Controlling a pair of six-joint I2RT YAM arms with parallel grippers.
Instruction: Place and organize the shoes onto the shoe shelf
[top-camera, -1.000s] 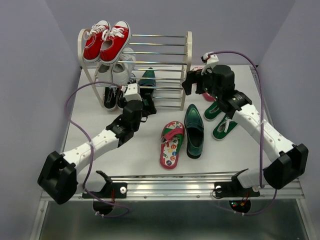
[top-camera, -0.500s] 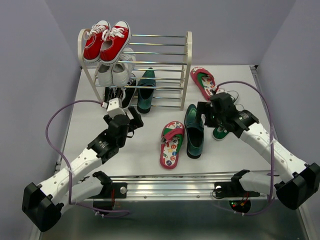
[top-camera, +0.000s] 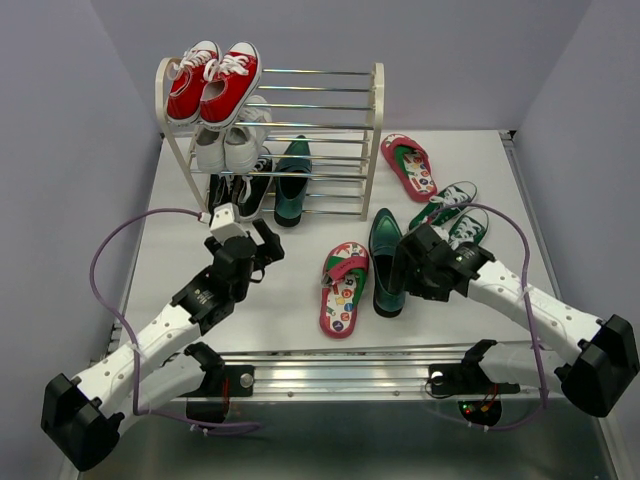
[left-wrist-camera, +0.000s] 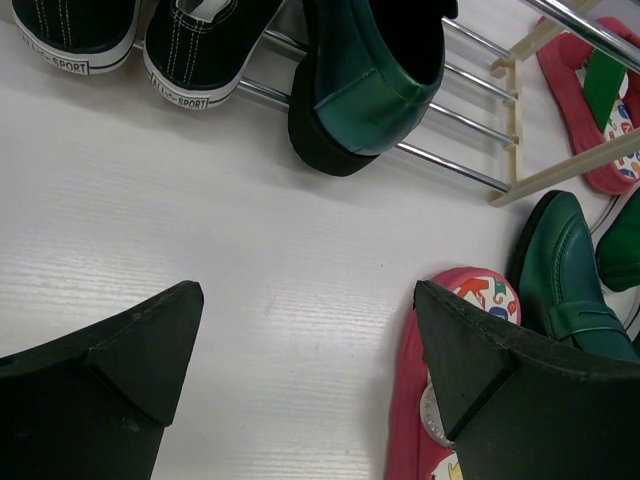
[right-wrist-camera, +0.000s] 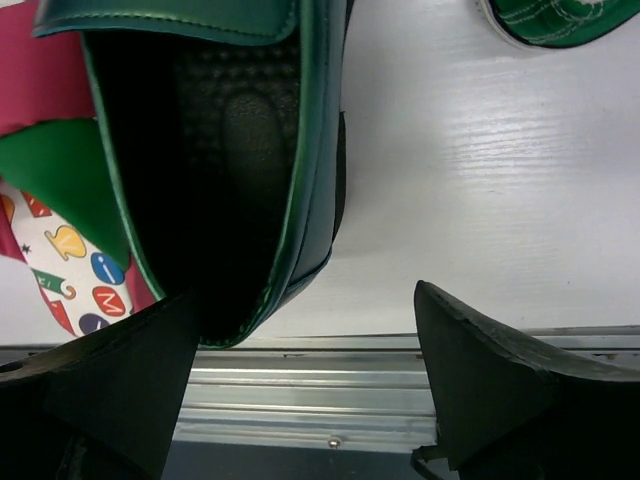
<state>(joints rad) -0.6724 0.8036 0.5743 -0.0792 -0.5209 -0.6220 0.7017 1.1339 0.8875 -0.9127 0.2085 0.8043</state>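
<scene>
The shoe shelf (top-camera: 374, 120) holds one dark green loafer (top-camera: 292, 183) on its bottom tier; its heel shows in the left wrist view (left-wrist-camera: 365, 90). The other loafer (top-camera: 387, 262) lies loose on the table beside a pink flip-flop (top-camera: 343, 287). The second flip-flop (top-camera: 408, 165) and two green sneakers (top-camera: 447, 212) lie to the right of the shelf. My right gripper (top-camera: 405, 272) is open over the loose loafer's heel (right-wrist-camera: 230, 130), which lies between the jaws by the left finger. My left gripper (top-camera: 268, 243) is open and empty above bare table (left-wrist-camera: 310, 340), left of the flip-flop (left-wrist-camera: 480, 295).
Red sneakers (top-camera: 212, 80) sit on the top tier, white sneakers (top-camera: 228, 140) on the middle, black sneakers (top-camera: 235, 190) on the bottom left. The table's metal front rail (right-wrist-camera: 380, 400) lies just beyond the loafer's heel. Purple cables loop from both arms.
My left arm pulled back from the shelf's bottom tier toward the front, leaving the loafer there. My right arm swung from beside the shelf down to the loose loafer's heel.
</scene>
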